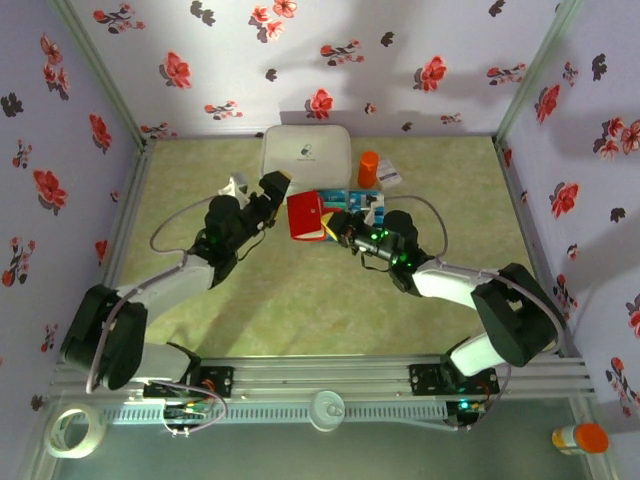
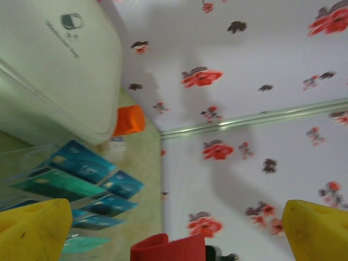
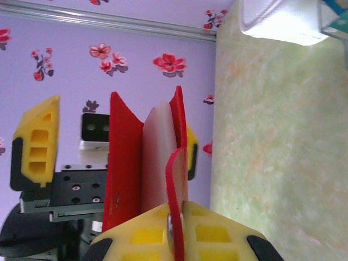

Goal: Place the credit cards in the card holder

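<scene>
White box [image 2: 49,70] near credit cards [image 2: 81,163] — logo, lettering apparently unreadable.

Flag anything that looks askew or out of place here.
The card holder is not lying flat: it stands on edge with its red flaps splayed. One flap is pinched in the right gripper, and the holder sits beside the open fingers of the left gripper. The credit cards lie in tidy rows; nothing looks spilled or damaged.

The card holder [image 1: 306,216] is red, the credit cards [image 2: 81,163] teal-blue, the walls [image 1: 400,60] lilac with red flowers.
</scene>
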Action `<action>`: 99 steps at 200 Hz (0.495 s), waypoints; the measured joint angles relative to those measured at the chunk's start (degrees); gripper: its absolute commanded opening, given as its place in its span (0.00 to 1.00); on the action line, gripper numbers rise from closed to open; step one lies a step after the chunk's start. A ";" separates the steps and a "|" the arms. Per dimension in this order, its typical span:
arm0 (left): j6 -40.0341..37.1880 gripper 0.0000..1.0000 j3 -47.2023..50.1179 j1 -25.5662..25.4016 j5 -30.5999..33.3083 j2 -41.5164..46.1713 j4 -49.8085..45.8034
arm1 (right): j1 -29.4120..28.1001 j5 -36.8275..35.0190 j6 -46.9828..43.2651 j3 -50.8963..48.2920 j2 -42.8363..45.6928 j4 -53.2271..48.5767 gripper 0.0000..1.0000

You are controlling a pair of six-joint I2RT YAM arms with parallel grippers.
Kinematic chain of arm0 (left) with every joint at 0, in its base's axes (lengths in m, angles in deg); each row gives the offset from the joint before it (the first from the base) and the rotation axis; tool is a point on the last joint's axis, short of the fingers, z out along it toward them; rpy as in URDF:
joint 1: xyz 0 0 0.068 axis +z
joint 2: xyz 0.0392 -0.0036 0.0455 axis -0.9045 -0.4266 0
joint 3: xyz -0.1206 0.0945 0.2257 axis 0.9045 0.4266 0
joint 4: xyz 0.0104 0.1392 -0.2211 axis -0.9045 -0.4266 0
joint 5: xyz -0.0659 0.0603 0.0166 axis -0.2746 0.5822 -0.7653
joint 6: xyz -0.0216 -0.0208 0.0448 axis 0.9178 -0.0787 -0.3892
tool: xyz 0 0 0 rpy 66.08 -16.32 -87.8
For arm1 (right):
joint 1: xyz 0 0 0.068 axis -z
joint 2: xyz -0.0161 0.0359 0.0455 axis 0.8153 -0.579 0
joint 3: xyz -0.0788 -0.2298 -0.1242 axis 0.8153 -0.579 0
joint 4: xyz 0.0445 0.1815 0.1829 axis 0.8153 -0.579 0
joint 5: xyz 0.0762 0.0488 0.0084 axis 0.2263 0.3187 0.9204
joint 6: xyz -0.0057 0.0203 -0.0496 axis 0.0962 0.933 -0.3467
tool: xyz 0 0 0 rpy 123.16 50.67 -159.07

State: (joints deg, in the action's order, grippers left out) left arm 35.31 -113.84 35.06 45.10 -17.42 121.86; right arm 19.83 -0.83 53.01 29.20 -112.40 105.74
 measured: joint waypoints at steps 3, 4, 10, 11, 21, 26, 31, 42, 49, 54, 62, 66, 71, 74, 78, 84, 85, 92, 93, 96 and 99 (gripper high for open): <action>-0.72 1.00 -0.02 0.04 0.00 0.57 -1.22 | 0.02 0.09 0.00 -0.31 0.00 0.02 0.00; -1.05 1.00 -0.04 0.04 0.00 0.72 -1.66 | 0.02 0.11 -0.02 -0.37 0.00 0.02 0.00; -3.19 1.00 -0.57 0.09 0.00 1.86 -5.22 | 0.02 0.20 -0.02 -1.03 0.00 0.09 0.00; -3.56 1.00 -0.68 0.09 0.00 1.99 -5.73 | 0.02 0.20 -0.04 -1.20 0.00 0.09 0.00; -6.86 1.00 -2.29 0.09 0.00 2.97 -11.28 | 0.02 0.33 -0.07 -2.27 0.00 0.11 0.00; -9.16 1.00 -3.91 0.09 0.02 3.21 -15.43 | 0.02 0.37 -0.15 -2.97 0.00 0.15 0.00; -11.08 1.00 -5.53 0.07 0.04 3.21 -18.93 | 0.02 0.39 -0.24 -3.58 0.00 0.20 0.00; -15.13 1.00 -9.14 -0.17 0.24 2.93 -25.90 | 0.02 0.39 -0.37 -5.07 0.00 0.26 0.00; -17.70 1.00 -11.65 -0.48 0.48 2.56 -30.27 | 0.02 0.39 -0.55 -5.92 0.00 0.31 0.00; -19.54 1.00 -13.29 -0.81 0.81 2.14 -32.94 | 0.02 0.39 -0.79 -6.60 0.00 0.31 0.00; -22.49 1.00 -16.68 -1.77 1.81 1.09 -37.92 | 0.02 0.39 -0.96 -7.50 0.00 0.28 0.00; -23.91 1.00 -18.16 -2.36 2.23 0.37 -39.85 | 0.02 0.39 -1.14 -7.91 0.00 0.26 0.00; -25.53 1.00 -20.28 -3.30 2.93 -0.63 -42.64 | 0.02 0.37 -1.33 -8.44 0.00 0.26 0.00; -26.64 1.00 -21.64 -3.93 3.50 -1.40 -44.28 | 0.02 0.37 -1.36 -8.66 0.00 0.26 0.00; -27.91 1.00 -23.41 -4.87 4.09 -2.47 -46.23 | 0.02 0.35 -1.40 -8.98 0.00 0.24 0.00; -29.49 1.00 -25.68 -6.14 4.98 -3.98 -48.81 | 0.02 0.35 -1.53 -9.38 0.00 0.26 0.00; -29.88 1.00 -26.16 -6.32 5.18 -4.33 -49.35 | 0.02 0.35 -1.55 -9.42 0.00 0.24 0.00; -31.82 1.00 -28.98 -8.11 6.38 -6.45 -52.48 | 0.02 0.35 -1.79 -9.68 0.00 0.22 0.00; -32.41 1.00 -29.29 -8.31 6.80 -6.69 -53.40 | 0.00 0.35 -1.81 -9.75 0.00 0.24 0.00; -32.94 1.00 -30.80 -9.18 7.28 -7.87 -54.53 | -0.02 0.33 -1.84 -9.84 0.00 0.24 0.00; -33.81 1.00 -31.91 -9.90 7.78 -8.92 -55.67 | -0.04 0.33 -1.97 -9.90 0.00 0.22 0.00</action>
State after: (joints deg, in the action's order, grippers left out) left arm 1.50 -145.75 25.16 52.88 -26.33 66.19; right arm 19.79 -0.50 51.04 19.30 -112.40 105.96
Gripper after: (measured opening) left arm 0.996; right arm 0.065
